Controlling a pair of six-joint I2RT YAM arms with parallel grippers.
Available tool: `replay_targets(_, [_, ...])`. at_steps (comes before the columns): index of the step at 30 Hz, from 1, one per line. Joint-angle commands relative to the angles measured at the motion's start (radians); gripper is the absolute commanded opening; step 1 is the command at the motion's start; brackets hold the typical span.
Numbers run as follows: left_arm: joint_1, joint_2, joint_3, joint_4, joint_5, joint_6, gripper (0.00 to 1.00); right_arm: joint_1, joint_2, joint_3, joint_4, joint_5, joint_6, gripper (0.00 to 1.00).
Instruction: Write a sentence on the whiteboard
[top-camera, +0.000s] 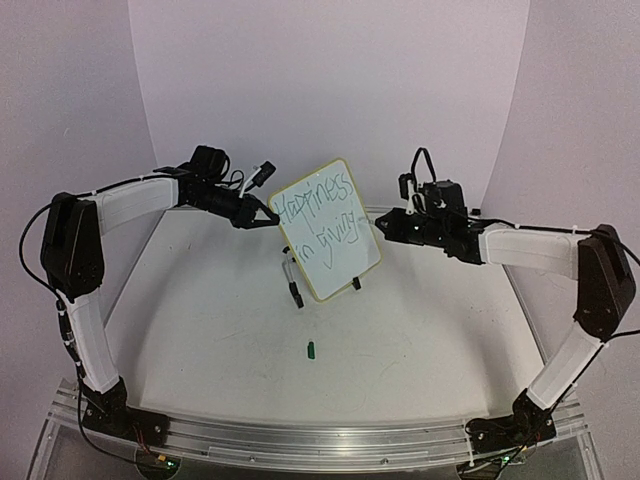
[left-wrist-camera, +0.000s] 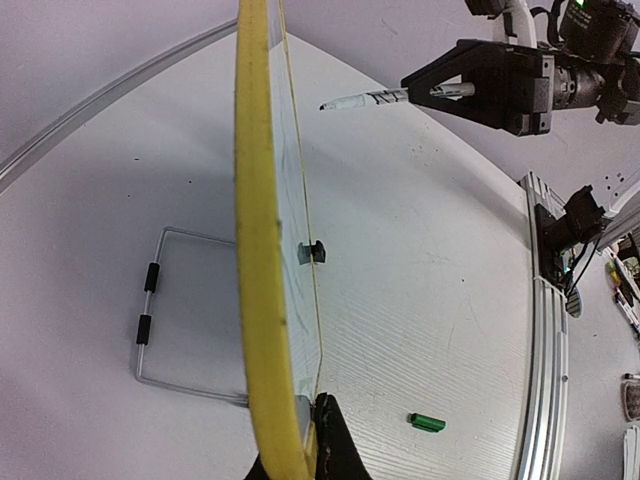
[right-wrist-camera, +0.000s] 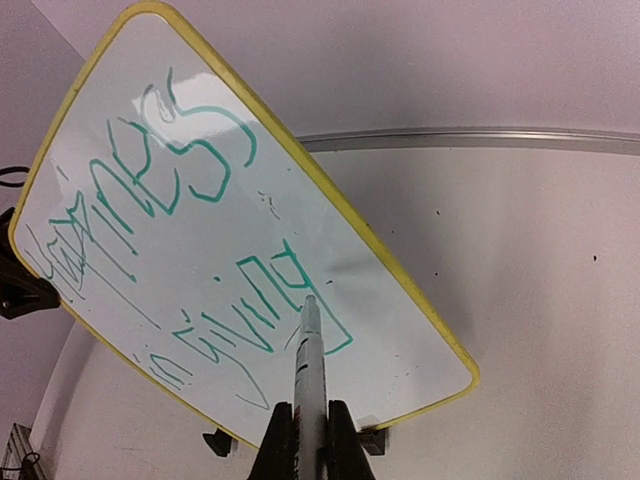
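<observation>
The whiteboard (top-camera: 345, 262), white with a yellow rim, is held tilted in my left gripper. The sentence (top-camera: 318, 205) runs across it in green, in two lines. My left gripper (top-camera: 270, 218) is shut on the board's left edge; in the left wrist view the yellow rim (left-wrist-camera: 258, 250) rises edge-on from between the jaws (left-wrist-camera: 305, 440). My right gripper (right-wrist-camera: 310, 430) is shut on a white pen (right-wrist-camera: 310, 370). The pen's tip points at the last word of the sentence (right-wrist-camera: 205, 195) on the whiteboard (right-wrist-camera: 400, 340). From the left wrist the pen (left-wrist-camera: 365, 98) hangs a little off the board.
A green pen cap (top-camera: 311, 350) lies on the table in front of the board, also seen as a green cap (left-wrist-camera: 427, 422) from the left wrist. The wire stand (left-wrist-camera: 150, 320) reaches out behind the board. A metal rail (top-camera: 300, 435) runs along the near edge.
</observation>
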Motion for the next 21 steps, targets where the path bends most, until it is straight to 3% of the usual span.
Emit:
replay_targets(1, [-0.012, -0.013, -0.023, -0.040, -0.027, 0.033, 0.00, -0.005, 0.036, 0.041, 0.014, 0.030, 0.012, 0.00])
replay_targets(21, [-0.012, -0.011, -0.023, -0.039, -0.026, 0.030, 0.00, -0.011, 0.082, 0.081, 0.014, 0.042, 0.005, 0.00])
